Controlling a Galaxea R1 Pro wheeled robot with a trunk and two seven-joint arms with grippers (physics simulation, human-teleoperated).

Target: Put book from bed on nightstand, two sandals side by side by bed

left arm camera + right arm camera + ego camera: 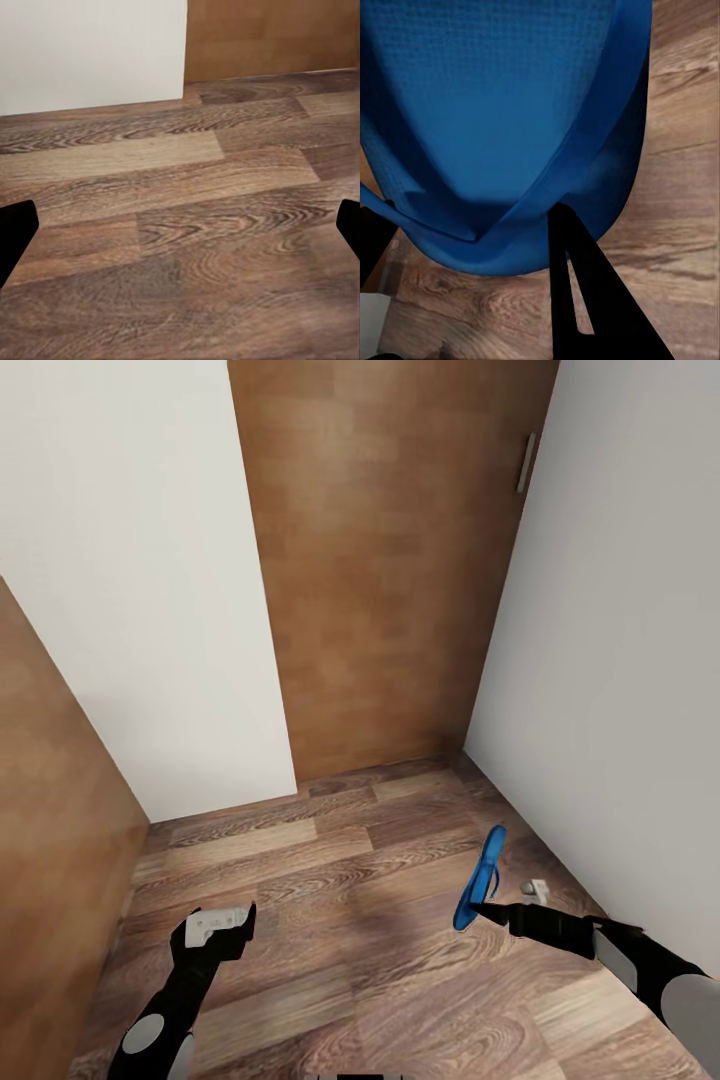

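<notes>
A blue sandal (481, 878) is held off the floor (340, 920) by the right hand (478, 908), closed on its lower end by the strap, apparently only at the rim. The left hand (222, 926) is spread open and empty. A door (390, 560) and walls are faced closely. The sandal could be dropped if swung, or knocked against the right wall (620, 660) when turning.

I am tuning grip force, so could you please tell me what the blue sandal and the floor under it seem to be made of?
The sandal, held in the right claw, looks like matte foam or rubber: its sole shows a fine dimpled texture and no shine. The floor looks like wood planks or wood-look laminate, with printed-looking grain and staggered seams, in a low-sheen finish.
</notes>
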